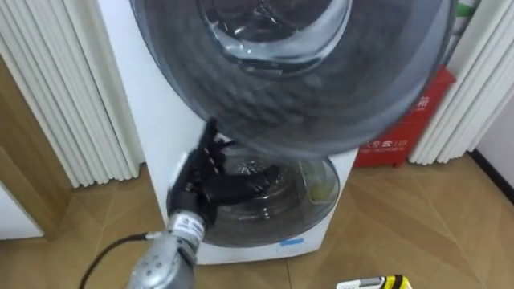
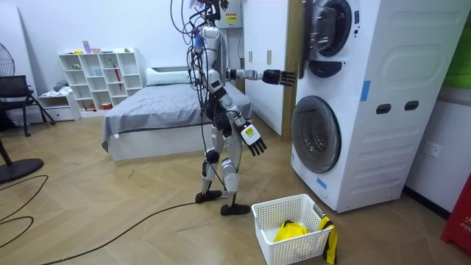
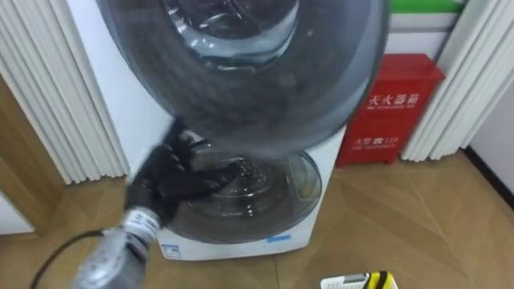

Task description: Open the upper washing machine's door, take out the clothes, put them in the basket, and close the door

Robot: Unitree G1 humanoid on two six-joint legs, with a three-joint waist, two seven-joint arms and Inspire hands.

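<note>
**Desk:** Where have you got it standing?

**Me:** I have it upright on the wooden floor, facing the washing machine (image 2: pixel 383 147), with the bed (image 2: pixel 147 118) behind it. The upper door (image 1: pixel 321 96) is swung out towards my head camera, and the lower door (image 1: pixel 309 193) beneath it is closed

**Desk:** And the hands?

**Me:** My left hand (image 1: pixel 201 181) is raised at arm's length to the rim of that upper door. The fingers are spread and fairly straight, and the thumb points out to the right. I cannot tell whether they are actually touching it. My right hand (image 2: pixel 254 140) hangs low by the hip, with its fingers loose and apart, holding nothing

**Desk:** Any clothes in sight?

**Me:** A yellow garment (image 2: pixel 291 230) lies in the white basket (image 2: pixel 272 243) on the floor, just in front of the feet and beside the machine. I cannot see into the drum from here, because the door covers it. A red box (image 1: pixel 405 120) stands on the floor to the right of the machine
</note>
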